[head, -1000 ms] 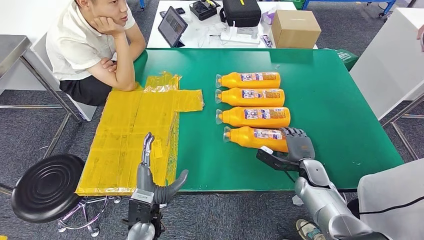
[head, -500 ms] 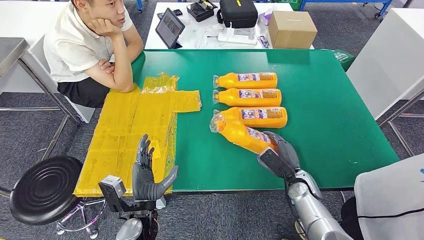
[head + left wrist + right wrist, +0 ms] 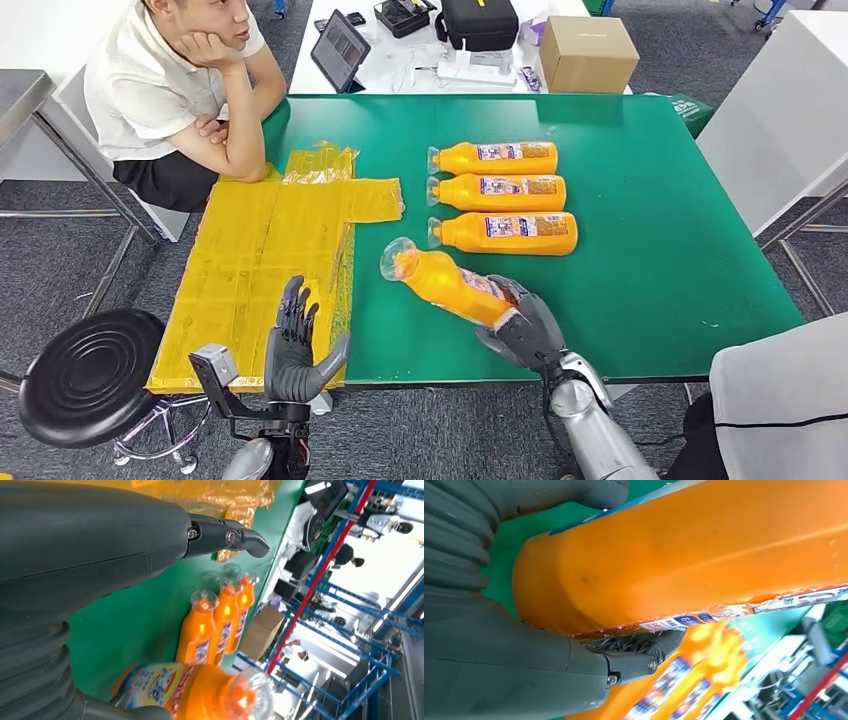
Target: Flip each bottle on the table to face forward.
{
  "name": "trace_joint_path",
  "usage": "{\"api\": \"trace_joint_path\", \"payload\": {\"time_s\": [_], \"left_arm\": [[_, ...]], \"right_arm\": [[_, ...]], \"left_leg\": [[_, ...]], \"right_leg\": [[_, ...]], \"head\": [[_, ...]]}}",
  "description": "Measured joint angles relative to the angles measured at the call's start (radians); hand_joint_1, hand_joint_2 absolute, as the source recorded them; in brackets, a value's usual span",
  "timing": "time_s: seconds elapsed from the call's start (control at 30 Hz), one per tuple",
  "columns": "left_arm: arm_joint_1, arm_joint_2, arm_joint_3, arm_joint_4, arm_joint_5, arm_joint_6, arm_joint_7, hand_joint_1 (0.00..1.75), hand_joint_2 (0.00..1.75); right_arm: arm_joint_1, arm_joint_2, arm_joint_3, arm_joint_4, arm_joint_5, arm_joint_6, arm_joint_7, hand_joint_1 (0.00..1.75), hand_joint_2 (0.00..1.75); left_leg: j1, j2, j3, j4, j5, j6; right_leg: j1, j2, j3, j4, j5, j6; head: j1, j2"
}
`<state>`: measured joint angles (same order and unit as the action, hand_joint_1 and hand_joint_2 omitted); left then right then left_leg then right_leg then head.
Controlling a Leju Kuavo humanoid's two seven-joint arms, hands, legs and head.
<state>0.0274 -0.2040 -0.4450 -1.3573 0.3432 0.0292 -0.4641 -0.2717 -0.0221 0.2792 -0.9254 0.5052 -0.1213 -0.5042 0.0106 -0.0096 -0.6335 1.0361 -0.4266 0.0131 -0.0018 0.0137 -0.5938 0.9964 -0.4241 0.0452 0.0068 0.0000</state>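
Right hand [image 3: 527, 330] at the near edge of the green desk [image 3: 650, 200], fingers wrapped round the base end of an orange bottle [image 3: 450, 285], gripping it firmly. Held bottle raised off the desk and tilted, clear cap end pointing left and slightly far, printed label partly visible beside the fingers. Body bright orange, smooth and glossy, neck narrowing to a transparent cap; label blue, white and orange, wrapped round the wider part. Three more orange bottles lying on their sides in a tidy row just beyond: far bottle [image 3: 495, 157], middle bottle [image 3: 500, 192], near bottle [image 3: 505, 232], all with caps to the left and labels facing up. Left hand [image 3: 295, 350] above the near desk edge, upright, fingers spread apart, holding nothing. Yellow taped sheet [image 3: 270, 260] over the left part of the desk
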Motion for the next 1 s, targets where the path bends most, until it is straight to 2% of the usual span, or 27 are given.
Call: {"api": "trace_joint_path", "payload": {"time_s": [0.23, 0.63, 0.77, 1.0], "left_arm": [[-0.017, 0.001, -0.022, -0.006, 0.029, -0.047, 0.02, 0.0, 1.75], [-0.064, 0.001, -0.055, 0.025, 0.079, -0.074, 0.028, 0.0, 1.75], [-0.068, 0.001, -0.058, 0.032, 0.166, -0.132, 0.053, 0.0, 1.75], [-0.069, 0.001, -0.06, 0.032, 0.161, -0.112, 0.046, 0.0, 1.75]], "right_arm": [[-0.015, 0.046, 0.096, -0.012, -0.037, 0.021, 0.005, 1.75, 1.75], [-0.038, 0.085, 0.242, 0.004, -0.113, 0.14, -0.002, 1.75, 1.75], [-0.054, 0.098, 0.283, 0.01, -0.134, 0.143, 0.0, 1.75, 1.75], [-0.056, 0.101, 0.319, 0.014, -0.154, 0.142, 0.002, 1.75, 1.75]], "left_leg": [[0.0, 0.0, -0.001, 0.0, 0.0, 0.0], [0.0, 0.0, -0.002, 0.0, 0.0, 0.0], [0.0, 0.0, -0.002, 0.0, 0.0, 0.0], [0.0, 0.0, -0.003, 0.0, 0.0, 0.0]], "right_leg": [[0.0, 0.0, -0.002, 0.0, 0.0, 0.0], [0.0, 0.0, -0.002, 0.0, 0.0, 0.0], [0.0, 0.0, -0.003, 0.0, 0.0, 0.0], [0.0, 0.0, -0.003, 0.0, 0.0, 0.0]], "head": [[0.0, 0.0], [0.0, 0.0], [0.0, 0.0], [0.0, 0.0]]}}
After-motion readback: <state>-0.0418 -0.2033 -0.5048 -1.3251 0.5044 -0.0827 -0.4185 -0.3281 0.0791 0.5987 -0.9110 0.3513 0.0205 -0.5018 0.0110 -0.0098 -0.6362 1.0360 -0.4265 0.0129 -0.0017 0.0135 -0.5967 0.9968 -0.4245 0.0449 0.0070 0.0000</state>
